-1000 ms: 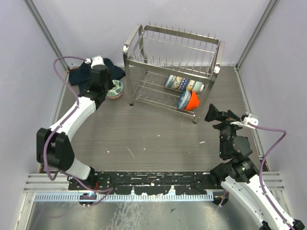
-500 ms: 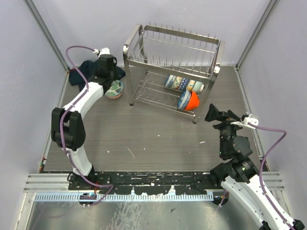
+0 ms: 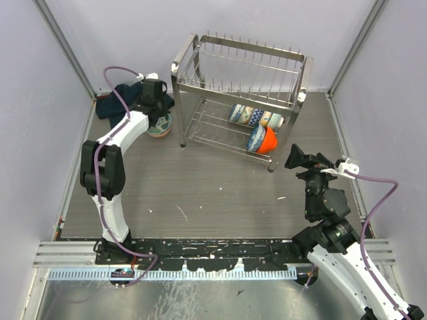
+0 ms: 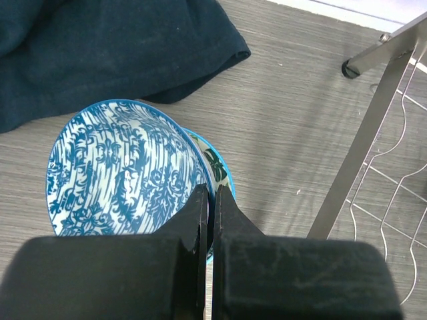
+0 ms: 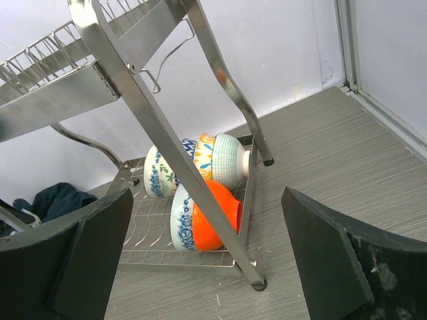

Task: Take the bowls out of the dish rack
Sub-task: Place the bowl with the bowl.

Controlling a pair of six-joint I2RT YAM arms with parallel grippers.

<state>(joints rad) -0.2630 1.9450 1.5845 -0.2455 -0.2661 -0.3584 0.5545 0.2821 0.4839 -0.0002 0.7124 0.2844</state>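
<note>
Since half a second ago my left arm swung to the right. Now the left gripper, jaws pressed together, holds the rim of the blue patterned bowl above another bowl on the table. My right gripper is wide open, facing the dish rack; the other bowls lie on its lower shelf.
</note>
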